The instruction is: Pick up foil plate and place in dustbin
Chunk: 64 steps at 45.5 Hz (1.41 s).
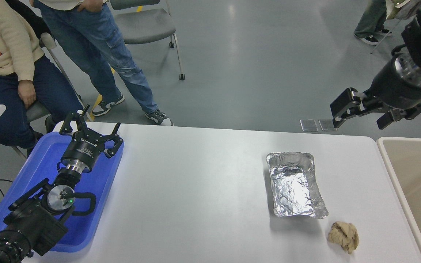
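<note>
The foil plate (295, 185) is a shiny crinkled silver tray lying flat on the white table (196, 190), right of centre. The dustbin (413, 190) is a beige bin with a thick pale rim at the table's right edge, partly cut off by the picture. My right gripper (360, 115) is open and empty, raised in the air beyond the table's far right edge, above and to the right of the foil plate. My left gripper (90, 128) is open and parked over a blue tray at the lower left.
A crumpled tan paper wad (344, 236) lies just in front of the foil plate. A flat blue tray (49, 171) sits under the left arm. People stand and sit at the far left, beside a grey chair (144, 25).
</note>
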Each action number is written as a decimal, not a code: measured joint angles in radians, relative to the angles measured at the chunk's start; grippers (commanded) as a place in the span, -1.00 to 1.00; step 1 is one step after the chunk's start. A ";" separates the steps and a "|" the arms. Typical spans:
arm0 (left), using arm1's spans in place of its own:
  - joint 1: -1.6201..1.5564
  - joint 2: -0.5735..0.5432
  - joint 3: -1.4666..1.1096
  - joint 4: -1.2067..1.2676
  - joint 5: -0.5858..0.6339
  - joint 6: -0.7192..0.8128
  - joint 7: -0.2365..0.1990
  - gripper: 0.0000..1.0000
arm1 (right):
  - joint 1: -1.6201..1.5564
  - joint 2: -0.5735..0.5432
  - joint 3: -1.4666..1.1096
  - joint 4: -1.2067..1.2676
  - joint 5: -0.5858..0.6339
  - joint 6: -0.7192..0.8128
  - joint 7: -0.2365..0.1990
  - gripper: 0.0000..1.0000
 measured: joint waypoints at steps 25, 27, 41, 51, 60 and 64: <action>-0.001 0.000 0.000 0.000 0.000 0.000 0.000 1.00 | -0.234 0.006 0.028 -0.022 -0.026 -0.263 0.000 1.00; -0.001 0.000 0.000 0.000 0.000 0.000 0.000 1.00 | -0.264 0.012 0.036 -0.034 -0.040 -0.291 0.000 1.00; -0.001 0.000 -0.001 0.000 0.000 0.000 0.000 1.00 | -0.484 0.028 0.150 -0.138 -0.190 -0.349 0.000 1.00; -0.001 0.000 -0.001 0.000 0.000 0.000 0.000 1.00 | -0.656 0.032 0.227 -0.277 -0.234 -0.368 -0.001 1.00; -0.001 0.000 0.000 0.000 0.000 0.000 0.000 1.00 | -0.788 0.060 0.282 -0.369 -0.246 -0.405 -0.002 1.00; -0.001 0.000 0.000 0.000 0.000 0.000 0.000 1.00 | -0.838 0.077 0.296 -0.403 -0.247 -0.423 -0.002 1.00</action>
